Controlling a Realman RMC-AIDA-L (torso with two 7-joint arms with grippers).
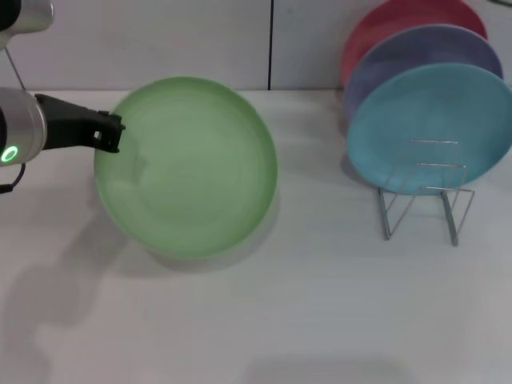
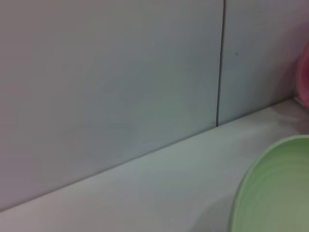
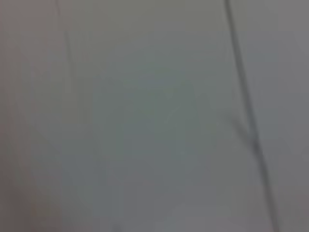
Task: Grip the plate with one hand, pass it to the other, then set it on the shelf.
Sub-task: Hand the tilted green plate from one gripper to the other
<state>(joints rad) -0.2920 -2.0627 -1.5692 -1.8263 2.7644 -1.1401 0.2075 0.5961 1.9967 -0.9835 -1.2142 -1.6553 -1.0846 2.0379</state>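
Observation:
The light green plate (image 1: 188, 166) is held up off the white table, tilted with its face toward me, and casts a shadow below. My left gripper (image 1: 112, 132), on the arm with the green ring, comes in from the left and is shut on the plate's left rim. The plate's rim also shows in the left wrist view (image 2: 273, 188). The silver wire rack (image 1: 424, 196) stands at the right. My right gripper is out of view; its wrist view shows only a grey wall.
A turquoise plate (image 1: 436, 128), a lavender plate (image 1: 424, 60) and a red plate (image 1: 400, 24) stand on edge in the rack, front to back. The rack's front wire loops hold nothing. A grey wall (image 1: 160, 40) runs behind the table.

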